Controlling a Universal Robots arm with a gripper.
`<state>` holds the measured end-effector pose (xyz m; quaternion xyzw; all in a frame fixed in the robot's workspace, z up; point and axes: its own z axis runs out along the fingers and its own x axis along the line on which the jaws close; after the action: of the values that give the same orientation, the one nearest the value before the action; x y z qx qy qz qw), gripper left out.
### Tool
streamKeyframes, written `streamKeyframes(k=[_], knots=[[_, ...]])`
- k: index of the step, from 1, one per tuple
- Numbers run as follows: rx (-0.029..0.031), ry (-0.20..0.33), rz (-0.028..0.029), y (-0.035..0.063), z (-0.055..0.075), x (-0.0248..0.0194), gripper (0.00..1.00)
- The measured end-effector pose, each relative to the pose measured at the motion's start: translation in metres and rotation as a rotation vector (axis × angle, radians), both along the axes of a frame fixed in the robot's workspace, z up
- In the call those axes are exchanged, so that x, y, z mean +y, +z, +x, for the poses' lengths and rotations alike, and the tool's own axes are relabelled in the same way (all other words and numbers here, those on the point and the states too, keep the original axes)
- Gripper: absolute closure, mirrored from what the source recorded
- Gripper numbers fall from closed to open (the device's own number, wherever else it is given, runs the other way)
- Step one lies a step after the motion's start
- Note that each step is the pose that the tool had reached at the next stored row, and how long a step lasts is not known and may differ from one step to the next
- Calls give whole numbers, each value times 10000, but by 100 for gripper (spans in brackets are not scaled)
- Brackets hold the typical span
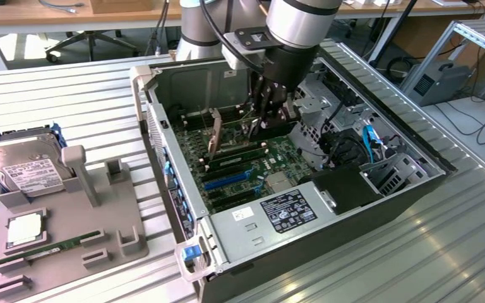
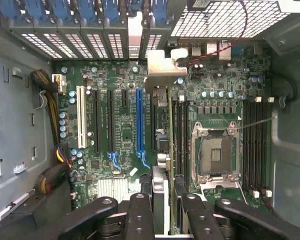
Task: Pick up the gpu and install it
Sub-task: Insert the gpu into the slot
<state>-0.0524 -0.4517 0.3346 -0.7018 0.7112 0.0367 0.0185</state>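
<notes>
The gpu (image 1: 218, 135) stands on edge inside the open computer case (image 1: 160, 136), over the green motherboard (image 1: 264, 167). My gripper (image 1: 269, 125) reaches down into the case and is shut on the card's upper edge. In the wrist view the gpu (image 2: 160, 70) shows edge-on between my black fingers (image 2: 140, 215), its silver bracket toward the case's rear slot openings. It is held to the side of the empty black slot right beside the long blue slot (image 2: 140, 125), next to the memory slots. Its lower edge does not sit in the slot.
A grey fixture tray (image 1: 120, 243) at the exterior view's left holds a hard drive (image 1: 23, 167), a CPU (image 1: 25, 230) and a RAM stick (image 1: 48, 246). In the case are the power supply (image 1: 287, 211), drive cage (image 1: 390, 173), CPU socket (image 2: 215, 150) and cables (image 2: 52, 100).
</notes>
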Motion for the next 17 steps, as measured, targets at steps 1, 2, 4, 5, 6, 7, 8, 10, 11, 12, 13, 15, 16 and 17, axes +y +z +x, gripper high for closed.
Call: streamKeyframes(k=[1, 2, 4, 5, 6, 7, 8, 10, 11, 12, 13, 15, 16, 17], knots=[[0, 0, -1, 0, -3, 0, 73], [1, 2, -1, 0, -5, 0, 73], [0, 3, -1, -1, -11, 0, 73], [0, 4, -1, -1, -16, 0, 73], [0, 4, -2, -1, -19, 0, 73], [0, 4, -2, -2, -22, 0, 73], [0, 5, -2, -2, -27, 0, 73], [0, 7, -3, -2, -32, 0, 73], [0, 7, -4, -2, -35, 0, 73], [0, 8, -4, -3, -38, 0, 73], [0, 8, -5, -3, -41, 0, 73], [1, 9, -6, -3, -45, 0, 73], [0, 10, -6, -3, -47, 0, 73], [0, 10, -8, -3, -50, 0, 73]])
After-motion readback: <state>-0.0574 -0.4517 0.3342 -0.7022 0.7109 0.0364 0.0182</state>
